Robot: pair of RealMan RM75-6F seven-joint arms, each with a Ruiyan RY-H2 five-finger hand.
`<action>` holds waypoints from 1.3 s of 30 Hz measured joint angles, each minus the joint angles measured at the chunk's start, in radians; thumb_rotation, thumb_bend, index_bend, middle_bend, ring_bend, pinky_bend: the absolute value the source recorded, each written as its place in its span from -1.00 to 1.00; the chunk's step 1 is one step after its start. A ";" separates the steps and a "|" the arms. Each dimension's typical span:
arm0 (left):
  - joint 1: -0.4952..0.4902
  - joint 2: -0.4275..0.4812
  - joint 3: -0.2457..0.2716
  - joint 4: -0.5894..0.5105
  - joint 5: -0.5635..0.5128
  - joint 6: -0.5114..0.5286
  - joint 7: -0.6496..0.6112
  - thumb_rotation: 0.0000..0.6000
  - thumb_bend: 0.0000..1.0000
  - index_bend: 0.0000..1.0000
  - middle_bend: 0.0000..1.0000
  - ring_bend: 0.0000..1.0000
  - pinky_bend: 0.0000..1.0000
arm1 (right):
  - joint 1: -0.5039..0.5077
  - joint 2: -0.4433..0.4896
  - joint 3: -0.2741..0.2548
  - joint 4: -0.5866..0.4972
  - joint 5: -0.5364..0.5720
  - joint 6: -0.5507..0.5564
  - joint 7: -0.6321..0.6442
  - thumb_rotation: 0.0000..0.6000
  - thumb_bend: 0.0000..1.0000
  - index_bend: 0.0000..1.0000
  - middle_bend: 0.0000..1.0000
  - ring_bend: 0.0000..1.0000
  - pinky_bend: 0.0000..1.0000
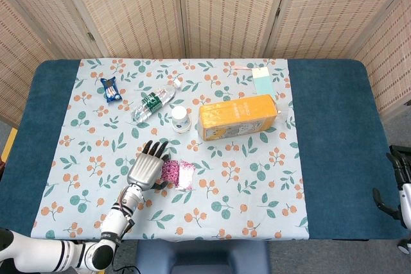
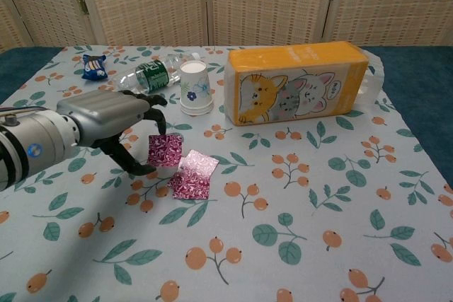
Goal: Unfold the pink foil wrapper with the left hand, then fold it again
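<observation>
The pink foil wrapper (image 2: 190, 178) (image 1: 179, 174) lies on the floral cloth near the front left. Its left flap (image 2: 165, 150) stands up off the cloth while the right part stays flat. My left hand (image 2: 113, 122) (image 1: 146, 170) is just left of it, fingers curled over, and pinches that raised flap between thumb and a finger. A dark part of my right hand (image 1: 399, 187) shows at the far right edge of the head view, off the table. Its fingers cannot be made out.
Behind the wrapper stand a paper cup (image 2: 195, 88), a lying water bottle (image 2: 152, 76) and a long orange tissue pack (image 2: 297, 91). A blue snack packet (image 2: 93, 66) sits at the back left. A card with a tag (image 1: 262, 81) lies at the far side.
</observation>
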 measured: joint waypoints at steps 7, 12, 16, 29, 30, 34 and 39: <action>-0.043 -0.050 -0.014 0.022 -0.016 -0.035 0.037 0.60 -0.36 -0.46 -1.00 -1.00 -1.00 | -0.005 -0.001 -0.002 0.002 0.005 0.001 0.003 1.00 -0.11 -1.00 -0.87 -1.00 -1.00; -0.065 -0.078 -0.014 0.053 -0.045 -0.056 0.062 0.59 -0.37 -0.52 -1.00 -1.00 -1.00 | -0.009 0.001 -0.001 0.003 0.012 0.001 0.006 1.00 -0.11 -1.00 -0.87 -1.00 -1.00; -0.075 -0.085 -0.010 0.071 -0.068 -0.063 0.077 0.61 -0.37 -0.57 -1.00 -1.00 -1.00 | -0.009 0.000 -0.001 0.004 0.012 0.000 0.007 1.00 -0.11 -1.00 -0.87 -1.00 -1.00; -0.083 -0.092 0.018 0.088 -0.090 -0.067 0.090 0.60 -0.38 -0.62 -1.00 -1.00 -1.00 | -0.007 -0.003 0.000 0.004 0.011 -0.003 0.004 1.00 -0.11 -1.00 -0.87 -1.00 -1.00; -0.085 -0.094 0.017 0.090 -0.092 -0.068 0.091 0.60 -0.39 -0.62 -1.00 -1.00 -1.00 | -0.007 -0.003 0.001 0.003 0.012 -0.003 0.003 1.00 -0.11 -1.00 -0.87 -1.00 -1.00; -0.091 -0.101 0.015 0.095 -0.101 -0.070 0.095 0.61 -0.39 -0.62 -1.00 -1.00 -1.00 | -0.009 -0.003 0.000 0.002 0.014 -0.003 0.002 1.00 -0.11 -1.00 -0.87 -1.00 -1.00; -0.097 -0.107 0.015 0.099 -0.117 -0.068 0.105 0.60 -0.39 -0.65 -1.00 -1.00 -1.00 | -0.010 -0.003 0.000 0.003 0.015 -0.004 0.003 1.00 -0.11 -1.00 -0.87 -1.00 -1.00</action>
